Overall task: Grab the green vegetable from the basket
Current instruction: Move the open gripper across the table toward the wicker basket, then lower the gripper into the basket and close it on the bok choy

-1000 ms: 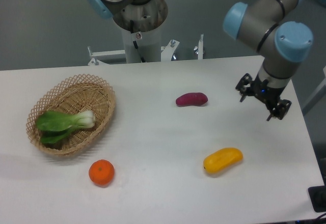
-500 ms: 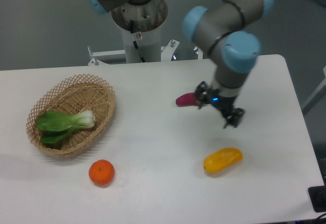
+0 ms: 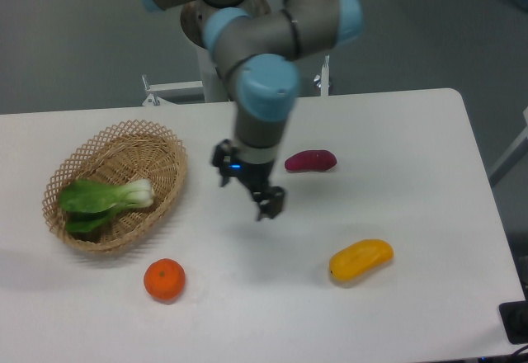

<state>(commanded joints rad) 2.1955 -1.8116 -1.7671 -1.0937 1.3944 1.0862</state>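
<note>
The green vegetable [image 3: 103, 200], a small bok choy with bright green leaves and a pale stem end pointing right, lies inside the basket [image 3: 165, 150], an oval tan wicker one at the table's left. My gripper [image 3: 248, 188] hangs over the white table to the right of the basket, about a hand's width from its rim. Its two dark fingers stand apart with nothing between them.
An orange [image 3: 164, 279] sits in front of the basket. A purple oblong vegetable [image 3: 310, 161] lies just right of the gripper, and a yellow oblong one [image 3: 360, 259] lies nearer the front right. The arm's base column [image 3: 224, 66] stands behind the table.
The arm has swept left across the table, from the right edge past the purple vegetable to a spot near the basket. No object has moved.
</note>
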